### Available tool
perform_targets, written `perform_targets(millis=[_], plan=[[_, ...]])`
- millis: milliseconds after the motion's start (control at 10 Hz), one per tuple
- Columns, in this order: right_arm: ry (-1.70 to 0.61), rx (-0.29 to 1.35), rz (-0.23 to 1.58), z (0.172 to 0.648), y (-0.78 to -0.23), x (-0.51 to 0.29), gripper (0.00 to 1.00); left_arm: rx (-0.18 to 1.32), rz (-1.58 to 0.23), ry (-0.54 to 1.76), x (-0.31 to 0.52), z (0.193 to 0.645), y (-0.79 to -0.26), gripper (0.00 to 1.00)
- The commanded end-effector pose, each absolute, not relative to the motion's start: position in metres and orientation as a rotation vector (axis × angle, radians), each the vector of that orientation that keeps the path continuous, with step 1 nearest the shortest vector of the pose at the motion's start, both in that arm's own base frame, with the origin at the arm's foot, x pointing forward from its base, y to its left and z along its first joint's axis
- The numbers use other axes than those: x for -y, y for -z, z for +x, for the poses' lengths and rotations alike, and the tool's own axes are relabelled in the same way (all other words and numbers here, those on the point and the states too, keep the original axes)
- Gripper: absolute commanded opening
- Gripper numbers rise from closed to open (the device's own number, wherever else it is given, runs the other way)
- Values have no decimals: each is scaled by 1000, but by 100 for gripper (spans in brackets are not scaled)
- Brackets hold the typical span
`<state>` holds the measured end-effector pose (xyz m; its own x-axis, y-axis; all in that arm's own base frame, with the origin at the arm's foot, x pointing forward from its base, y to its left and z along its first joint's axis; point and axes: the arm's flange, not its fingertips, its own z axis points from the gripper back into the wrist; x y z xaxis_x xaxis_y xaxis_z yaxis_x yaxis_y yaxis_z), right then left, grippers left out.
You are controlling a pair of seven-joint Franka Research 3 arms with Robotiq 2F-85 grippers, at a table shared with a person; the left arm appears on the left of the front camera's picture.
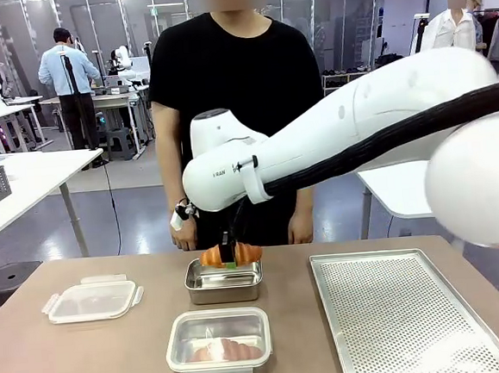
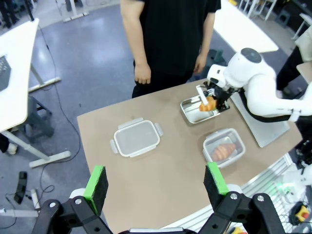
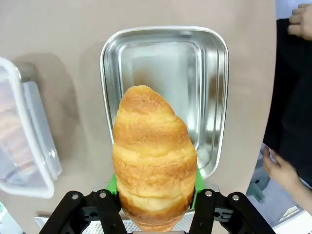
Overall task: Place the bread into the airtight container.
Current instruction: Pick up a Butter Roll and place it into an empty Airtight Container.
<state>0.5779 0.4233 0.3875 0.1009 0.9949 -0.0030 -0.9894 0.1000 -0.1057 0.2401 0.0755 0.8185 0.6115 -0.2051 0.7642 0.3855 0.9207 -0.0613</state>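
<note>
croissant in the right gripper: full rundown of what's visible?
The croissant is golden-brown with ridged, flaky-looking layers, tapering toward one end, and looks whole. The right gripper is shut on its thick middle, green pads pressing both sides. It hangs above the open steel container at the table's far side, apparently not touching it. From the front it sits level, both ends sticking out past the fingers.

Two croissants — one (image 1: pixel 230 255) above the open steel container (image 1: pixel 224 282) toward the counter's (image 1: pixel 90 363) far edge, one (image 1: pixel 226 352) inside the lidded steel container (image 1: pixel 219 344) nearer the near edge. So two steel containers. One loose clear lid (image 1: pixel 92 300) toward the left edge. One perforated metal tray (image 1: pixel 402 313) along the right edge. Two end effectors — left (image 2: pixel 157 185), right (image 3: pixel 155 195). One person (image 1: pixel 233 93) at the far edge.
</note>
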Motion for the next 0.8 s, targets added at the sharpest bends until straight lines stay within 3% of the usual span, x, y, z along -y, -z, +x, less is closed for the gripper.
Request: perform_targets(millis=[0,300,400,500,600,700], plan=[[-1443,61,-109,593,-377,-439,59,852,-233,350,-75,239,-821,100],[-1449,70,-90,598,-355,-445,60,852,-233,350,-75,239,-821,100],[-1450,63,-75,598,-351,-445,68,852,-233,350,-75,239,-821,100],[-1447,66,-36,601,-351,-442,93,852,-233,350,-75,239,-821,100],[-1443,71,-35,601,-351,-439,100,852,-233,350,-75,239,-821,100],[-1443,76,-33,601,-351,-437,100,852,-233,350,-75,239,-821,100]])
